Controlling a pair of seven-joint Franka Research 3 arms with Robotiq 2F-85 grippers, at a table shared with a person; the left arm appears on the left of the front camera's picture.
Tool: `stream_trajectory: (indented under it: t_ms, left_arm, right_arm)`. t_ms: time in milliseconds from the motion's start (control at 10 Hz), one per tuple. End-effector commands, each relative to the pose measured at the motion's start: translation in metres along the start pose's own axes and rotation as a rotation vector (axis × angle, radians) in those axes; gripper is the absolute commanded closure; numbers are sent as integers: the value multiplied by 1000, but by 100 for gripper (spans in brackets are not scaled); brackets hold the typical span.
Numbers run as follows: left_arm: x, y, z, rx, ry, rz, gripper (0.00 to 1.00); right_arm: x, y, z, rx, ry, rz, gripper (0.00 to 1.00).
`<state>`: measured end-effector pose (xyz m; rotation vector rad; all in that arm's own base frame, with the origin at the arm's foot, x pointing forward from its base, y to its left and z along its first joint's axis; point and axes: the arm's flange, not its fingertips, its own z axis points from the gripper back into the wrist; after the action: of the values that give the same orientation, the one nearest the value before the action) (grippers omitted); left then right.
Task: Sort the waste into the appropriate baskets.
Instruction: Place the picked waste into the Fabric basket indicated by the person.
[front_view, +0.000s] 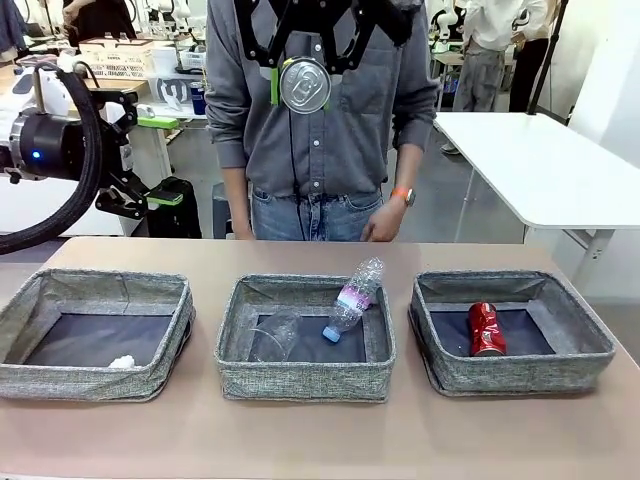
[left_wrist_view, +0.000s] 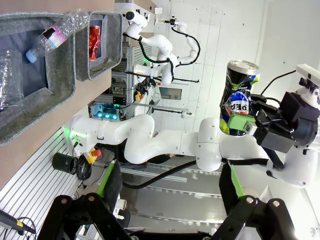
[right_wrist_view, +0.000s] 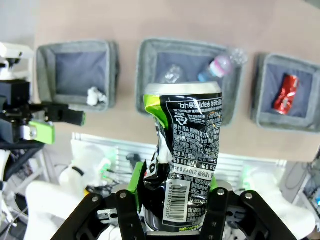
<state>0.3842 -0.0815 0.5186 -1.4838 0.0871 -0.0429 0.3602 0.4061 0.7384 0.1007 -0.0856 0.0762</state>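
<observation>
Your right gripper (right_wrist_view: 175, 192) pinches the dark can (right_wrist_view: 185, 150) on its side, top probably toward 12 o'clock; left gripper (left_wrist_view: 170, 192) spread wide

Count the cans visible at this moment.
2: the red can lies in the right basket; the dark can is gripped in the right claw, raised above the baskets.

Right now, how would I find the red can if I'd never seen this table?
Look along the table at the row of three grey fabric baskets and go to the right basket. The red can lies alone on its dark bottom. It is the only red, crumpled thing; the other baskets hold clear plastic and white paper.
</observation>
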Motion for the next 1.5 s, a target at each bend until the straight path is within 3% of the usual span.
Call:
stream_trajectory:
  t_ms: [0,1100,1300,1400]
  left_arm:
    - [-2,-3,-2,-18,0,1,0]
    - [-2,-3,-2,-18,0,1,0]
    - [-2,-3,-2,-18,0,1,0]
    - [-2,-3,-2,-18,0,1,0]
  right_arm:
    - [-1,0,1,3,-1,0,48]
    - [0,0,0,0,0,0,48]
    - [7,-49,-38,-11,39,69,48]
    - [9,-79,-65,-91,9,19,48]
